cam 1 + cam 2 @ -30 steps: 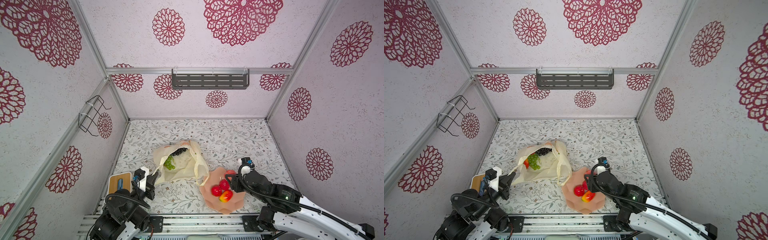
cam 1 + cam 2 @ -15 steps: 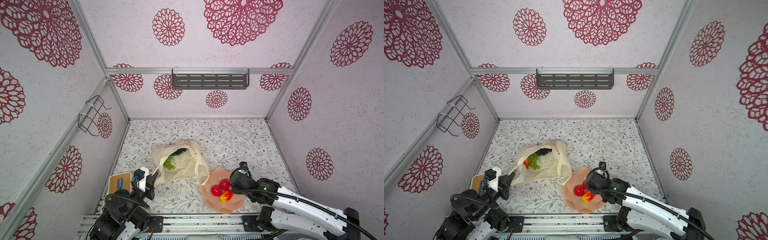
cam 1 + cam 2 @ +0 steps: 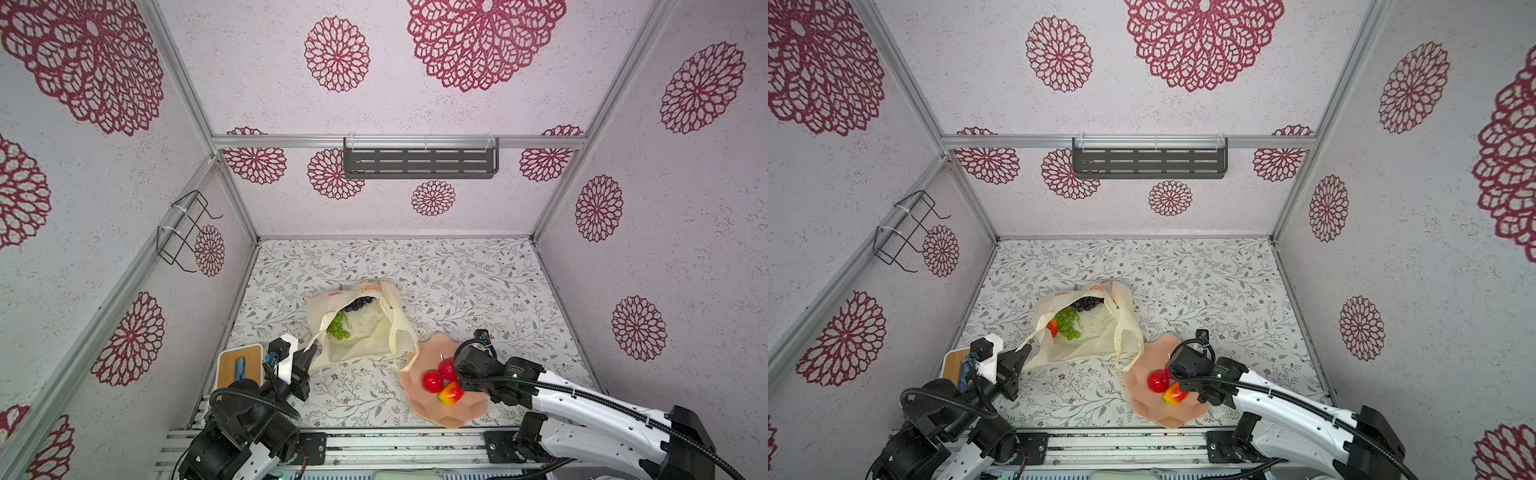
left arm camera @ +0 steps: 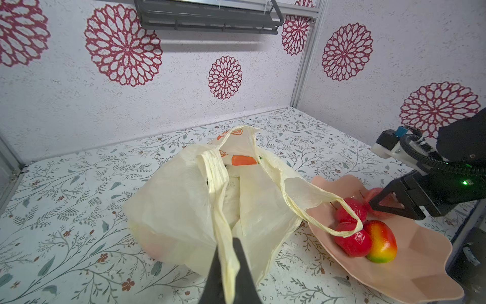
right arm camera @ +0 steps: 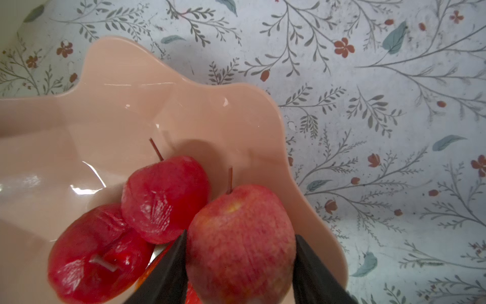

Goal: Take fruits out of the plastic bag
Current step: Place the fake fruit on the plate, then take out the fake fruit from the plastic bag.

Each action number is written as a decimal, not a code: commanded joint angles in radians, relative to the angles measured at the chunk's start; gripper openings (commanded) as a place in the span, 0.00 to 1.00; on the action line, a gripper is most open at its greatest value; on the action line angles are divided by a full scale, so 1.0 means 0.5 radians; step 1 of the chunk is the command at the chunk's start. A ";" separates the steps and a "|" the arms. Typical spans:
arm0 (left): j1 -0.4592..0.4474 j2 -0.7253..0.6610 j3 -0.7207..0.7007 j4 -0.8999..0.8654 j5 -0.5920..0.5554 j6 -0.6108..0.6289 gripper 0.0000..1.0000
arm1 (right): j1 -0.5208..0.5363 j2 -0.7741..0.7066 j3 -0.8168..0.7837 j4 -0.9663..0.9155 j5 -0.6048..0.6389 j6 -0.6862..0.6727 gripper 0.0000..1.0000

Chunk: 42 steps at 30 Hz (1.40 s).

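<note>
Low over the bowl (image 5: 118,118), a pinkish peach (image 5: 236,215) is bracketed by the right gripper (image 5: 239,234). Its jaws lie against both flanks, but whether the fruit is clamped or already let go cannot be told. Two apples (image 5: 165,197) and a mango (image 4: 381,242) are already set down there. The bag (image 4: 171,197) lies on the table (image 3: 457,291) just beside the bowl, with green grapes (image 3: 338,326), dark grapes (image 3: 360,303) and a red-yellow fruit (image 3: 1052,328) seen inside its mouth. Its near handle (image 4: 219,205) is pinched by the left gripper (image 4: 226,247), jaws together on the film, so the mouth is held up.

The peach is placed close to the wavy rim and against an apple, so it may be rolled over the edge as the jaws part. The loose handle (image 4: 328,208) is draped over the bowl's edge, close by the apples. It could be snagged when the right arm is drawn back, and fruit or bowl dragged along. Thin film may be pulled out of the left pinch, and the mouth would then collapse over the grapes.
</note>
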 commanded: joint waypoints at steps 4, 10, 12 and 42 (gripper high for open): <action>-0.021 0.002 -0.003 0.013 0.020 -0.002 0.00 | -0.016 -0.015 0.060 -0.043 -0.031 -0.016 0.69; -0.021 -0.001 -0.004 0.012 0.027 0.007 0.00 | -0.015 -0.017 0.178 -0.177 0.015 -0.053 0.72; -0.021 -0.007 -0.004 0.012 0.025 0.005 0.00 | -0.013 -0.018 0.243 -0.207 0.047 -0.100 0.71; -0.024 -0.087 -0.010 -0.004 0.069 0.047 0.00 | 0.082 1.611 1.052 2.416 -1.164 -2.022 0.45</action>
